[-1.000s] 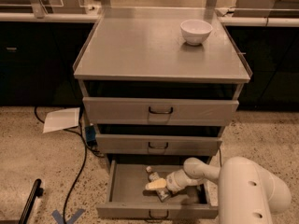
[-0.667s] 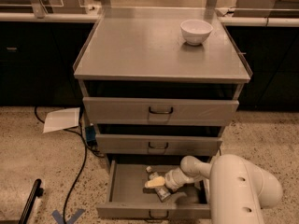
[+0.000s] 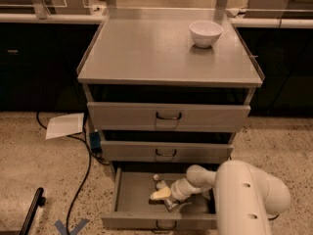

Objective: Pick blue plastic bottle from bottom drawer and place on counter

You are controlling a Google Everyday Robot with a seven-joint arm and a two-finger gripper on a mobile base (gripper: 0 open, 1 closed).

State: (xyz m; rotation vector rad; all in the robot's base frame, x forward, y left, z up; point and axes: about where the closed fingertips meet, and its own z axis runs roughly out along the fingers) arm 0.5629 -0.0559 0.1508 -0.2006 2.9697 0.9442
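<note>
Gripper (image 3: 162, 195) hangs inside the open bottom drawer (image 3: 131, 196), mid-floor, just beside the blue plastic bottle (image 3: 159, 182). It grips nothing.

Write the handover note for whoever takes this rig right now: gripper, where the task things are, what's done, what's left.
The gripper is low inside the open wide grey metal bottom drawer, right beside the small clear bluish plastic bottle with white cap; it grips nothing.
The bottle lies in the drawer, around its middle.
The flat grey metal counter has a white bowl at its rear right.
Done: drawer open, gripper at the bottle.
Left: secure the bottle, lift it out, set it on the counter.
</note>
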